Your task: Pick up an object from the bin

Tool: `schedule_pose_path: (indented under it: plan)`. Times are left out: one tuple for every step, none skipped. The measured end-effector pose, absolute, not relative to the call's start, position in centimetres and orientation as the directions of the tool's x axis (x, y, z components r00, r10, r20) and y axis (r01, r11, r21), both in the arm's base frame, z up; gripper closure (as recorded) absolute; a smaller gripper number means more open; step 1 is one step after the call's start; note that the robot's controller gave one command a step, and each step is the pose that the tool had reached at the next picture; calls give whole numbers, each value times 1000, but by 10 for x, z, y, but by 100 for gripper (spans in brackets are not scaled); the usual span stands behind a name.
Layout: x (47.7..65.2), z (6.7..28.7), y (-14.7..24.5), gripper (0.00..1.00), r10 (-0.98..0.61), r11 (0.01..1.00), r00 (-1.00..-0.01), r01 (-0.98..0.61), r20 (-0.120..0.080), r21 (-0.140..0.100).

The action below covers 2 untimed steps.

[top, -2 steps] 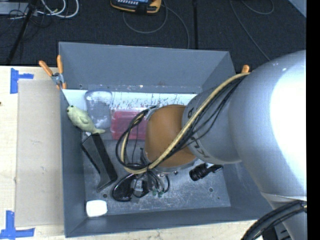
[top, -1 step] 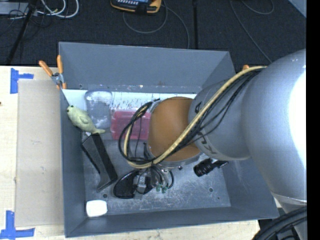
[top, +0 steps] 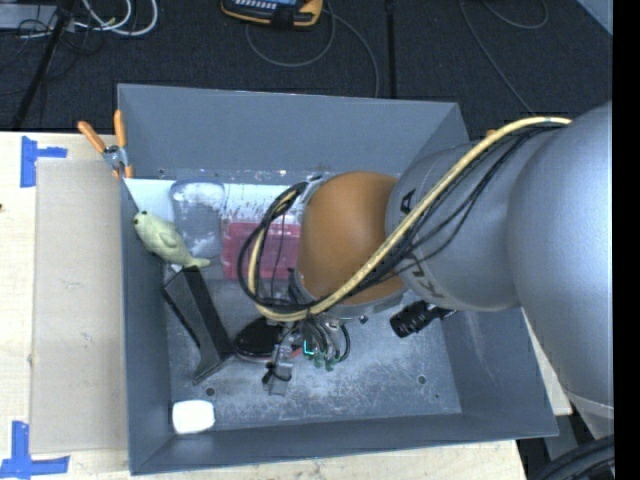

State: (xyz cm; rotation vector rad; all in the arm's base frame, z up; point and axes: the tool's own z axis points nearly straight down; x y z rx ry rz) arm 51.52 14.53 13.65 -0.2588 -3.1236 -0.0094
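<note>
The tool (top: 283, 361) is seen low over the floor of the bin (top: 420, 393), toward 6 o'clock from its middle, below the orange cover (top: 345, 233). How far it is opened, and whether anything is held, cannot be told. A black disc (top: 254, 340) lies just beside it at 10 o'clock. A black bracket (top: 200, 318) lies at 9 o'clock of the disc. A white block (top: 193, 416) is found at the bin's 7 o'clock and a yellow toy (top: 160, 236) at its 10 o'clock.

One yellowish toy (top: 158, 235), one clear packet (top: 197, 210), one pink pad (top: 262, 241), one black bar (top: 204, 318), one black disc (top: 252, 341), one white block (top: 193, 416).
</note>
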Motion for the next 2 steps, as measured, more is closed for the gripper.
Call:
schedule_pose_path:
  plan:
    - [515,135,145,0,166,986,-986,166,11,4]
    - [526,106,144,0,178,984,-984,178,5,7]
